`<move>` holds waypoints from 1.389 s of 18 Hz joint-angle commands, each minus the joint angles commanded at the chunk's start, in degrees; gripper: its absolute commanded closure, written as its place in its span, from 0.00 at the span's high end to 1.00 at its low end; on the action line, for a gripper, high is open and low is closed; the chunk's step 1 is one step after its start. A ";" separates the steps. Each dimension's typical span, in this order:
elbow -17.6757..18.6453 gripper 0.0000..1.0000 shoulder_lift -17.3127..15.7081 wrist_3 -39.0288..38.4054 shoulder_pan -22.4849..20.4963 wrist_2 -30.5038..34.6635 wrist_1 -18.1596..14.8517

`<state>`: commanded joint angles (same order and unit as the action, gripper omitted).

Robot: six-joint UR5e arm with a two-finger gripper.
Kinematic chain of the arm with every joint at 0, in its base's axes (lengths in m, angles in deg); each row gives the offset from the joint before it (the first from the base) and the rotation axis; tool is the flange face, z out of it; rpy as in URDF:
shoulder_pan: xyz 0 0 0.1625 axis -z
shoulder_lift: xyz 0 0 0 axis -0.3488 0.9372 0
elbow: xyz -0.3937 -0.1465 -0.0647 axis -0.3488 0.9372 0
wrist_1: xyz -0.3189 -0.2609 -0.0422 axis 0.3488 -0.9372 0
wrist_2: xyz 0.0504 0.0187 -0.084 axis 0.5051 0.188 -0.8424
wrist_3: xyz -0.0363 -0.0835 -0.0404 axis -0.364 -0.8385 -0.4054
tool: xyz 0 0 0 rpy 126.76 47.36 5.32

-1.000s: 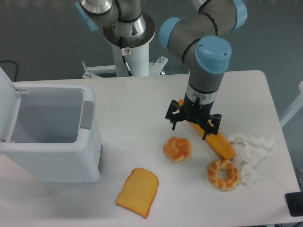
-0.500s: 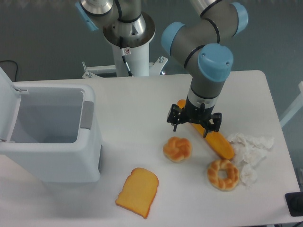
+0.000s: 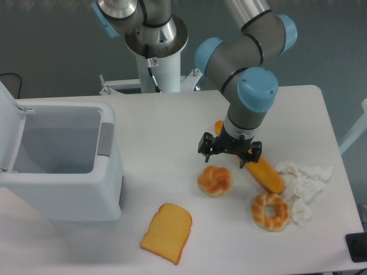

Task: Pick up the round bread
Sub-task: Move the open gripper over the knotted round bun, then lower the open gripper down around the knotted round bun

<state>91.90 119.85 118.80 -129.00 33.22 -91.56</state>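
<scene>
The gripper (image 3: 228,158) is hanging above the white table (image 3: 160,132), pointing down, with its two dark fingers (image 3: 205,150) standing apart and holding nothing between them. It is sitting just beyond the round bread (image 3: 214,180), slightly to the right of the bun's middle, and the fingertips are not touching the bun. The round bread, a golden-orange dome with twisted ridges, is lying on the table near the centre of the scene, nearer the camera than the gripper. The long orange baguette (image 3: 265,174) is lying just to the right of the bun, slanting from far-left to near-right, and its far end is passing under the gripper so that only a small tip is showing there. The paler ring-shaped bread (image 3: 269,211) is resting to the near right of the bun, close to the baguette's near end. Crumpled white paper (image 3: 303,183) is lying at the right of the table, touching or nearly touching the ring-shaped bread. A flat slice of toast (image 3: 167,232) is lying near the front edge, to the near left of the bun and well apart from it. A white bin (image 3: 63,166) with its lid raised is standing at the left side of the table. The arm (image 3: 243,54), grey with blue joint caps, is reaching in from the far side, beside its white mounting column (image 3: 157,63).
</scene>
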 joint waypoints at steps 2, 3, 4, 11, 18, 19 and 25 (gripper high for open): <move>-0.09 1.00 0.53 0.00 0.00 0.00 0.09; -0.09 1.00 1.14 0.00 0.00 0.00 0.09; 0.00 1.00 1.58 -0.09 -0.09 0.00 0.26; -0.61 1.00 4.92 -1.32 0.00 -0.26 0.62; -2.11 1.00 8.70 -1.41 0.00 -0.26 2.45; -2.02 1.00 9.05 -1.41 0.00 -0.26 2.90; -2.20 1.00 10.02 -1.49 0.09 -0.26 3.42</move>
<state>89.70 129.87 117.31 -128.91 32.96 -88.13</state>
